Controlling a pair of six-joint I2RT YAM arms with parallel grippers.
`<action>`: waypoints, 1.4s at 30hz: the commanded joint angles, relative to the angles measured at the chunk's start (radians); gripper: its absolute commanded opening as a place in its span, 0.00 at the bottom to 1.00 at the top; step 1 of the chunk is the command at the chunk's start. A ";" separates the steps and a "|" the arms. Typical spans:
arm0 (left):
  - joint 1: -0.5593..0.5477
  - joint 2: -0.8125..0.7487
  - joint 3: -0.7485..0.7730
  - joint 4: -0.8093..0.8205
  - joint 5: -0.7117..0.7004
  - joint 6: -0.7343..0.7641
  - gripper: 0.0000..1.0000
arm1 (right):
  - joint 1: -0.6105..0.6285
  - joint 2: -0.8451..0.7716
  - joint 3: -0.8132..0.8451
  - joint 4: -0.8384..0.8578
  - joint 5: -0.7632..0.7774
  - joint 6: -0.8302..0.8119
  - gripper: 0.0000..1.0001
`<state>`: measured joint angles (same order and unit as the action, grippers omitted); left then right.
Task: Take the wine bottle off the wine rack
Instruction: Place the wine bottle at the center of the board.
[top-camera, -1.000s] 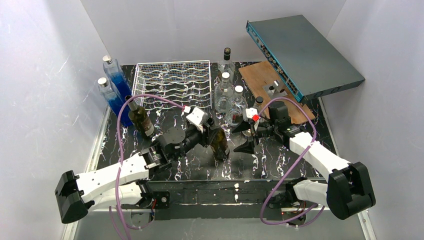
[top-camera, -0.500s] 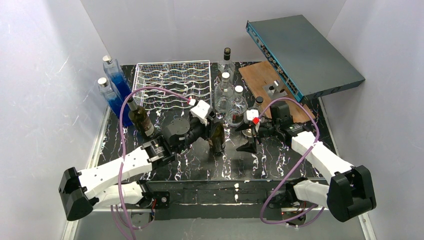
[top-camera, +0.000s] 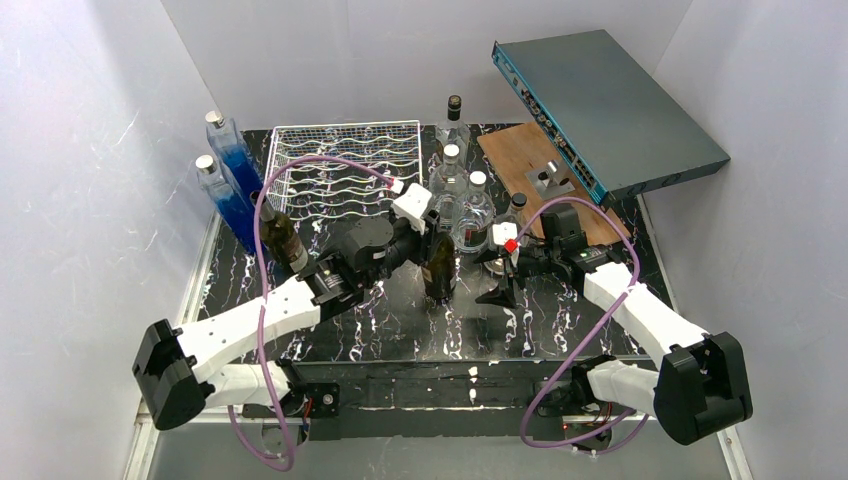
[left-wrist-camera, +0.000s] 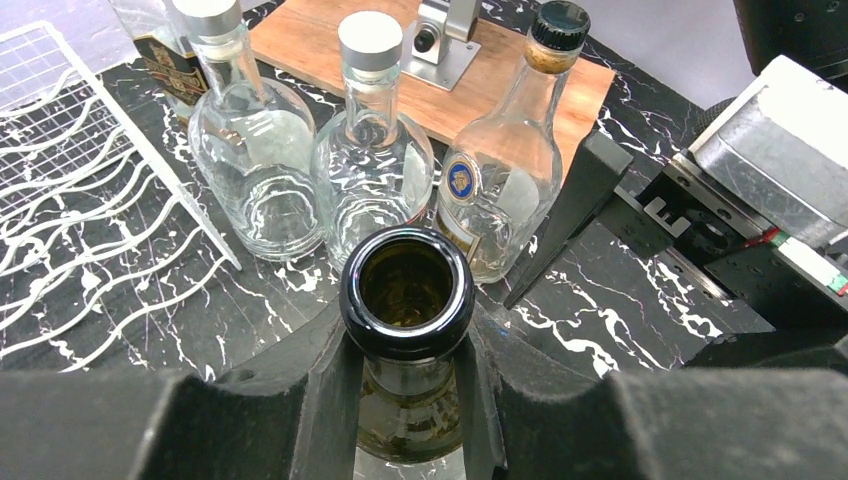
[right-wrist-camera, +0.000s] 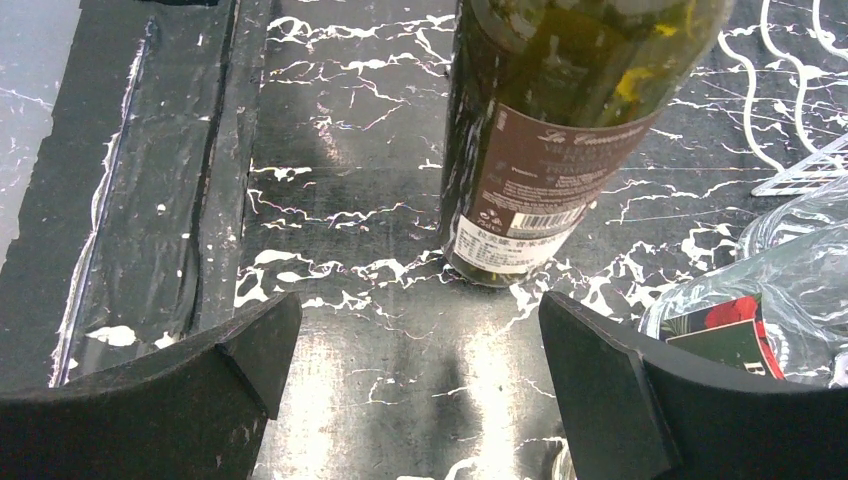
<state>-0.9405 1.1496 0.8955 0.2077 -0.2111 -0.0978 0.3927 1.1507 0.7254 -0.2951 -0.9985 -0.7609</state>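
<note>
2 wine bottles (top-camera: 438, 270), 2 blue bottles (top-camera: 240, 165), 4 clear bottles (top-camera: 450, 185) (2 dark-capped), 1 wine rack (top-camera: 345, 165), 1 board (top-camera: 520, 150), 1 box (top-camera: 610, 100).

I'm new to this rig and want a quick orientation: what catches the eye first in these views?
The dark green wine bottle stands out first, upright at the middle of the table, its neck clamped in the left gripper. Right beside it the right gripper hangs wide open. Behind them sit the silver wire wine rack and, at the far left, two blue bottles.
</note>
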 joint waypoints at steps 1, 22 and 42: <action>0.019 0.009 0.096 0.088 0.044 0.001 0.00 | -0.007 -0.026 0.046 -0.020 -0.011 -0.025 0.99; 0.074 0.205 0.269 0.010 0.133 0.027 0.00 | -0.009 -0.030 0.049 -0.038 -0.023 -0.043 0.98; 0.127 0.293 0.321 -0.014 0.146 -0.012 0.25 | -0.011 -0.029 0.051 -0.039 -0.022 -0.044 0.98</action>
<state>-0.8246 1.4513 1.1606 0.1341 -0.0597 -0.0940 0.3862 1.1397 0.7311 -0.3370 -0.9977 -0.7918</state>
